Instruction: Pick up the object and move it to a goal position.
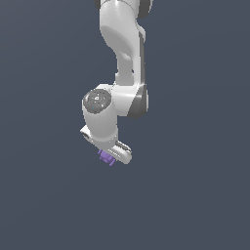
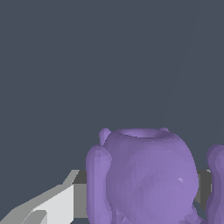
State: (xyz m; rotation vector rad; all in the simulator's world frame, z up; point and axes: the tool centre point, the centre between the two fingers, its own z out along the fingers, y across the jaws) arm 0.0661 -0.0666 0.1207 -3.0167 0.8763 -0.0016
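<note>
One purple lump (image 1: 106, 157), the object, sits pinched in the white tool (image 1: 113, 155) at the arm's tip, so the carry step seems in hand, and next comes steady travel to the goal without loosening.

Object (image 1: 106, 157) purple; gripper (image 1: 113, 155) white; backdrop plain slate grey.

Arm (image 1: 122, 29) cut off above, object (image 2: 148, 175) cropped below, pincer (image 1: 111, 155) fingertips hidden
</note>
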